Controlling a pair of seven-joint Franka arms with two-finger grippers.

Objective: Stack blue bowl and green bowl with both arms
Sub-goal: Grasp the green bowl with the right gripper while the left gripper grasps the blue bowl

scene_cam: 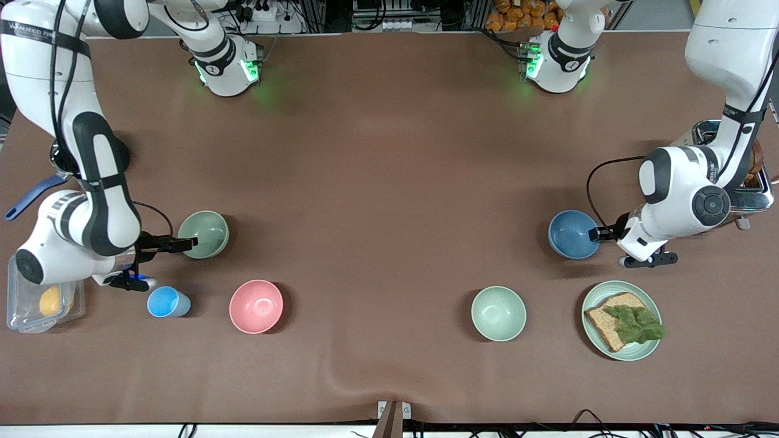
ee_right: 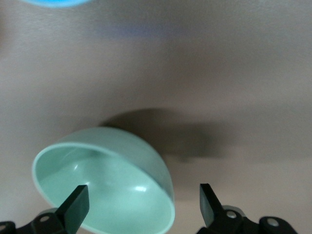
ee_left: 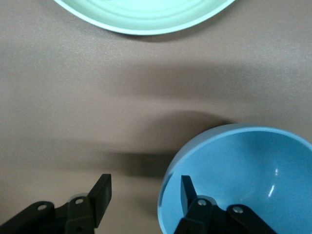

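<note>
The blue bowl (scene_cam: 572, 234) stands upright toward the left arm's end of the table. My left gripper (scene_cam: 599, 233) is low at its rim and open. In the left wrist view one finger (ee_left: 187, 187) is inside the blue bowl (ee_left: 253, 170) and the other (ee_left: 102, 192) is outside, apart from the wall. The green bowl (scene_cam: 204, 234) stands toward the right arm's end. My right gripper (scene_cam: 182, 244) is open at its rim. In the right wrist view one fingertip (ee_right: 78, 200) is over the green bowl's (ee_right: 112, 165) inside and the other (ee_right: 207, 197) is outside it.
A pale mint bowl (scene_cam: 498, 313), a pink bowl (scene_cam: 256, 306) and a sky-blue cup (scene_cam: 167, 302) stand nearer the front camera. A mint plate (scene_cam: 651, 303) with bread and lettuce lies near the blue bowl. A toaster (scene_cam: 751, 182) and a clear container (scene_cam: 36, 304) stand at the table's ends.
</note>
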